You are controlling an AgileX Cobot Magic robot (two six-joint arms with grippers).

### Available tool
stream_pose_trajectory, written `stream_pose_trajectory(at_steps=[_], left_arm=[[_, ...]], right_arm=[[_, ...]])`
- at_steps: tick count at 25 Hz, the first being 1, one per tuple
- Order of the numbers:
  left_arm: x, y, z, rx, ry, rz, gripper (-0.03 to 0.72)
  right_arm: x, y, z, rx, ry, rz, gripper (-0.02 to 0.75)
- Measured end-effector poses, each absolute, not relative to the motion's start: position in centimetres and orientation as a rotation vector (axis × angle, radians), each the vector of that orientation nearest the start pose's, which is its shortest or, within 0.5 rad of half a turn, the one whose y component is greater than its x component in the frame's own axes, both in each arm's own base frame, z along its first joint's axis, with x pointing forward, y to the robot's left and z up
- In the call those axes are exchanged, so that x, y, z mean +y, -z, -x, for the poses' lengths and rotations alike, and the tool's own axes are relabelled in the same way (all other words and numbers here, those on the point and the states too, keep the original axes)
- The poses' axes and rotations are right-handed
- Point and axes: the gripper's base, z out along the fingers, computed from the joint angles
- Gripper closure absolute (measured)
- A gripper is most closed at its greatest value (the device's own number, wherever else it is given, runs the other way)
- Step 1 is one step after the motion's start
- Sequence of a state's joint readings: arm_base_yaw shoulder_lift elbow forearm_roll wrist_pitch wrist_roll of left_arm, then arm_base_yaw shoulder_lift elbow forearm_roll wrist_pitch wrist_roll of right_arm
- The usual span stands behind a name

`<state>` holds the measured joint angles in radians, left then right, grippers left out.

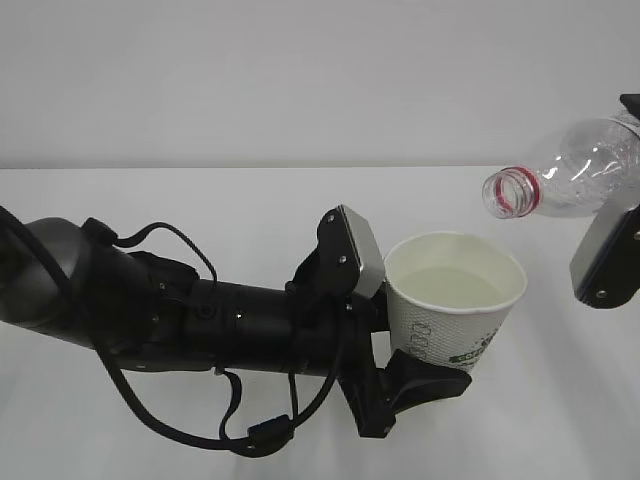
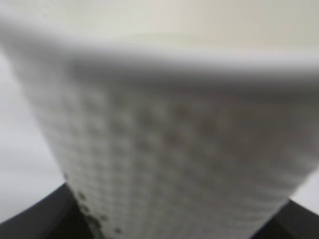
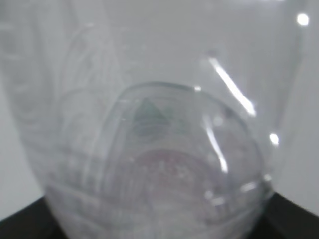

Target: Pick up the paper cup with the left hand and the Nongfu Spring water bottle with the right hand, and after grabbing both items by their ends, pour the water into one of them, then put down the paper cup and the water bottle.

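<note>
My left gripper (image 1: 396,322) is open around the white paper cup (image 1: 440,335), one finger (image 1: 352,250) behind it and the other under its base. The cup stands nearly upright above the table with clear water (image 1: 455,288) inside. In the left wrist view the cup's dotted wall (image 2: 169,149) fills the picture, with the dark fingers (image 2: 45,216) at the bottom corners. Up at the right, my right gripper (image 1: 620,190) is shut on the Nongfu Spring water bottle (image 1: 575,175). The bottle lies tilted, its open red-ringed mouth (image 1: 510,192) pointing left, above and right of the cup's rim. In the right wrist view the clear bottle (image 3: 159,124) fills the frame.
A white table (image 1: 200,200) runs under both arms to a pale wall behind. My black left arm (image 1: 180,315) with its looping cables lies across the lower left of the exterior view.
</note>
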<state>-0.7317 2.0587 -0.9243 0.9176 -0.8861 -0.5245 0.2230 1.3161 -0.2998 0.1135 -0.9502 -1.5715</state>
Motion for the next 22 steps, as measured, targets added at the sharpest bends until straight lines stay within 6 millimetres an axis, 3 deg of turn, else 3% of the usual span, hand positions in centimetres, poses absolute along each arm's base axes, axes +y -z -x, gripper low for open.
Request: stream_pose_trajectory(at_steps=[22], left_arm=[[-29.32,-11.92,-24.32,1.592,1.011,-1.263,0.175]], right_arm=[[4.15,-21.99,-22.08,1.303,0.775,0.939,0.244]])
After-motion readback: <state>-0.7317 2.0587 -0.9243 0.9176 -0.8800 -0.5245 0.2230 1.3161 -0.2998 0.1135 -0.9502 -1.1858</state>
